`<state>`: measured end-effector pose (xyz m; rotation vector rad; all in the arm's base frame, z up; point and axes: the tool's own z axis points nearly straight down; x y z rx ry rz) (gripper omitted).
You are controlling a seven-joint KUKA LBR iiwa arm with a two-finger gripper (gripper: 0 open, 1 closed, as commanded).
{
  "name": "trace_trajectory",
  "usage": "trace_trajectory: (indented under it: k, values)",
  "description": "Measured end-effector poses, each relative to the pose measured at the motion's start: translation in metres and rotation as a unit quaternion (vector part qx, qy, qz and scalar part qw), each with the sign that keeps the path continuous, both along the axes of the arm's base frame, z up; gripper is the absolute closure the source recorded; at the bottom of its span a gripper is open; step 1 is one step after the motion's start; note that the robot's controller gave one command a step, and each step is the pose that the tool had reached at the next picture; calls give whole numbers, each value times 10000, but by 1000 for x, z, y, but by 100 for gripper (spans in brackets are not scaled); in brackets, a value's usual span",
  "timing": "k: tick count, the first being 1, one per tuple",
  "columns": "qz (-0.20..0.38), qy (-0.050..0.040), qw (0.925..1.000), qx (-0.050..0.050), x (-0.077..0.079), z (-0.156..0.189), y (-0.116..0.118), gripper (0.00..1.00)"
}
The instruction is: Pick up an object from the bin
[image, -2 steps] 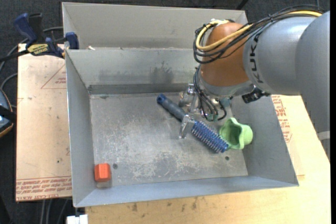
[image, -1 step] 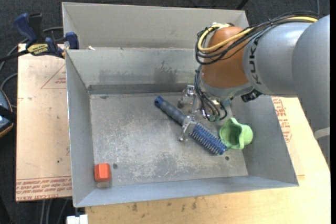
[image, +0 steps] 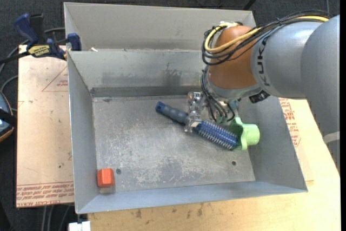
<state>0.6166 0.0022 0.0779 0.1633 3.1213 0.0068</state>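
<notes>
Bin (image: 81, 132): a grey metal bin was seen from above, with a scuffed bare floor across most of it.
Arm (image: 303, 62): the grey arm was brought in from the right of the frame, with an orange cover and yellow and black cables carried at its wrist in the upper right.
Gripper (image: 191, 112): it was lowered to the bin floor just right of the frame's centre, under the orange cover.
Fingers (image: 188, 126): they were spread. One was seen on the upper side and one on the lower side of the hairbrush's neck, and contact with it could not be made out.
Hairbrush (image: 219, 134): a blue hairbrush was laid flat on the floor, slanted from the centre down to the right. Its bristled head was placed at the lower right.
Handle (image: 170, 112): the dark blue handle was pointed to the upper left, just left of the gripper.
Green piece (image: 248, 136): a light-green plastic piece was set against the right end of the brush head, near the bin's right wall.
Orange block (image: 105, 178): it was left alone in the lower left corner, well apart from the gripper.
</notes>
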Motion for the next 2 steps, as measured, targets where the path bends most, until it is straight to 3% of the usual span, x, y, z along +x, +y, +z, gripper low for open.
trace_trajectory:
  k: [1,2]
  values:
    - [991,38,9951,-33,9,114,-31,100]
    - [2006,47,9797,-25,-40,187,51,100]
